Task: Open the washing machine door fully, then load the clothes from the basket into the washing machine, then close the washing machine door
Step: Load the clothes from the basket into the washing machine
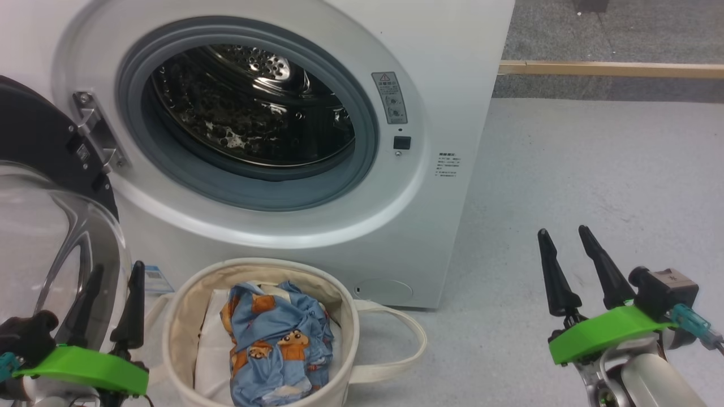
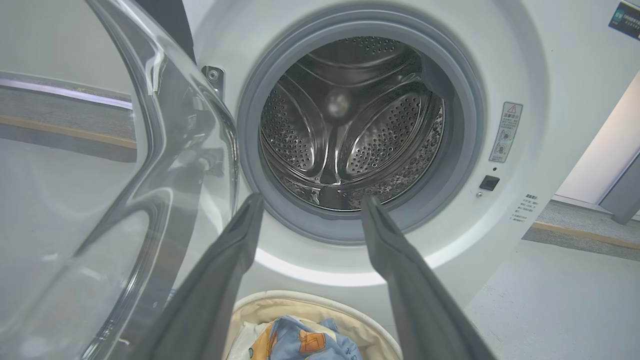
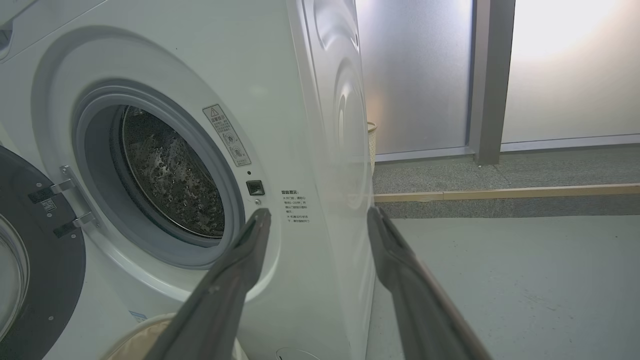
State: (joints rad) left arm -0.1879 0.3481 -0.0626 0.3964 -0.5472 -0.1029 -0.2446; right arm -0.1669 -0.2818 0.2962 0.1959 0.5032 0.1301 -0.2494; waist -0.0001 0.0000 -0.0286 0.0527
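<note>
The left tool point(image 1: 116, 271) and right tool point(image 1: 563, 230) are being held open, empty. The clothes point(image 1: 277, 339) are probably best being pinched on top, the white cloth point(image 1: 212, 353) being left behind.

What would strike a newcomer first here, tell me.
The washing machine gapes open upper middle in the head view, its steel drum bare, its door swung at left. Before it stands the basket holding the blue bear-print clothes; left gripper and right gripper hang open at the lower corners.

head view: high, looking down on washing machine point(image 1: 447, 85) front and basket point(image 1: 180, 308). left wrist view: near, square to drum point(image 2: 350, 130). right wrist view: oblique from right. shared: drum.
</note>
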